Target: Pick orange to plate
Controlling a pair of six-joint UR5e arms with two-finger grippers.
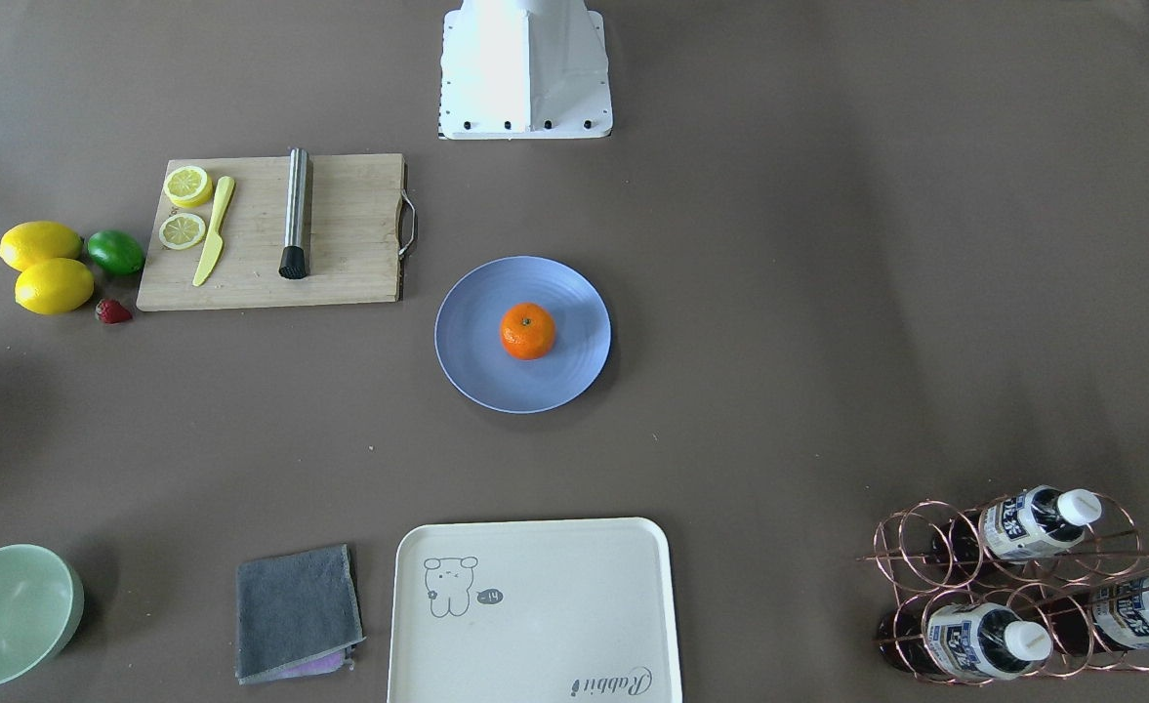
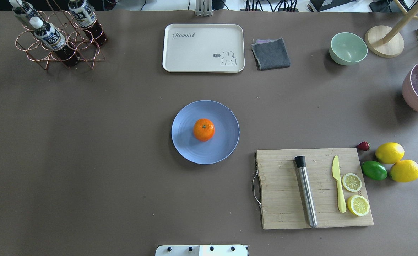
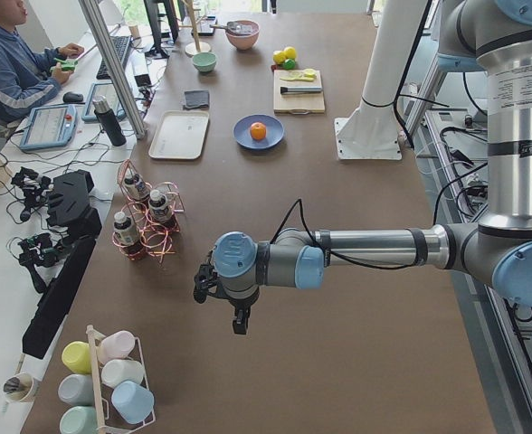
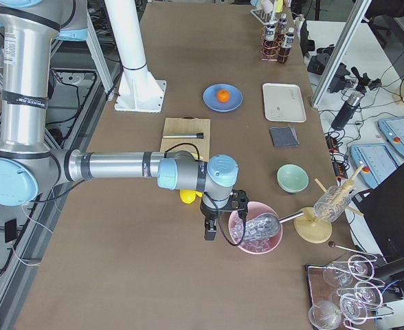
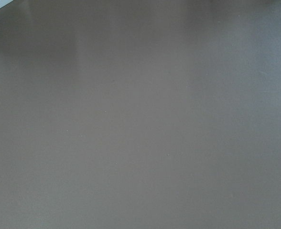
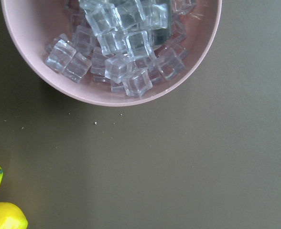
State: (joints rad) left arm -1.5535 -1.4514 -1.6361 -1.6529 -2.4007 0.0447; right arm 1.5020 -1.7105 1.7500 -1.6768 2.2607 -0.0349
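The orange [image 1: 527,330] rests near the middle of the light-blue plate [image 1: 471,376] at the table's centre, also seen from overhead as the orange [image 2: 204,129] on the plate [image 2: 187,151]. No gripper touches it. My left gripper [image 3: 240,323] hangs over bare table far toward the left end, shown only in the exterior left view, so I cannot tell its state. My right gripper [image 4: 209,232] hovers far toward the right end beside a pink bowl of ice [image 4: 260,234]; its state cannot be told either.
A wooden cutting board [image 2: 283,199] carries lemon slices, a yellow knife and a steel muddler [image 2: 305,191]. Two lemons [image 2: 390,152], a lime and a strawberry lie beside it. A cream tray [image 2: 203,48], grey cloth, green bowl [image 2: 348,48] and bottle rack [image 2: 58,35] line the far edge.
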